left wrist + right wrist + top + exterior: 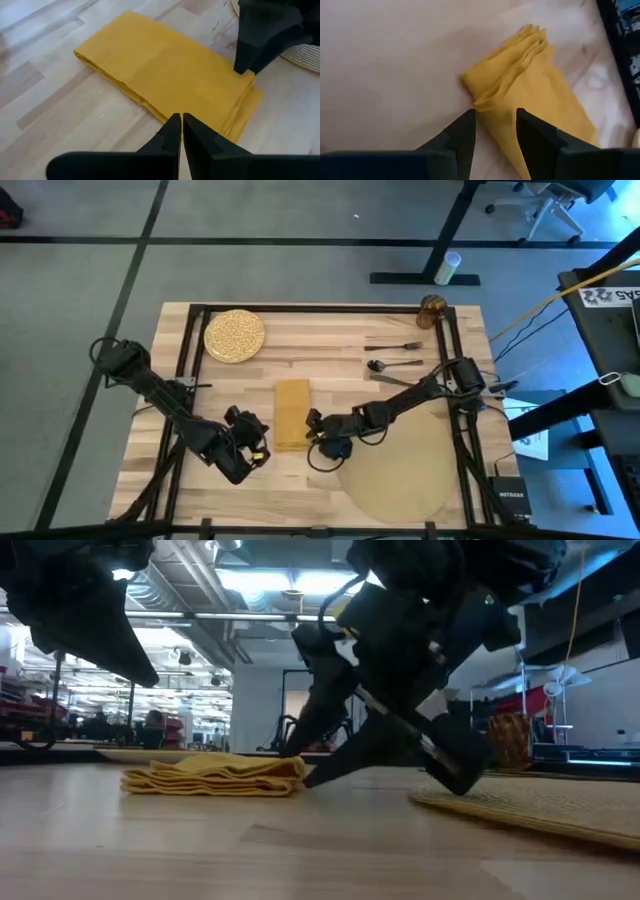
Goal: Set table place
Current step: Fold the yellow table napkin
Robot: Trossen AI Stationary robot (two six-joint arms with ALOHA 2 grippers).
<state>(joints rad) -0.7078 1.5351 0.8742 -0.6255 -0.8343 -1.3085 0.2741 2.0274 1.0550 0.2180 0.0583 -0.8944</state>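
- high view: the bench (330, 370) carries the mustard napkin (291, 414) near its middle, the speckled plate (235, 335) at the far left, and the fork (394, 346), spoon (392, 364) and knife (392, 380) at the far right. the amber glass (431, 310) stands at the far right corner. the tan placemat (400, 470) lies at the near right. the left tool (262, 448) sits just left of the napkin's near end; the right tool (313, 423) sits at that end's right edge.
- low view: the folded napkin (215, 777) lies flat on the bench (250, 840); a dark finger of the right tool (322, 772) comes down to the bench at its right end. the placemat (540, 805) lies to the right.
- left wrist view: the left tool (181, 122) has its fingers together, tips over the napkin's (170, 80) edge.
- right wrist view: the right tool (495, 122) has its fingers apart, straddling the napkin's (530, 95) folded corner.
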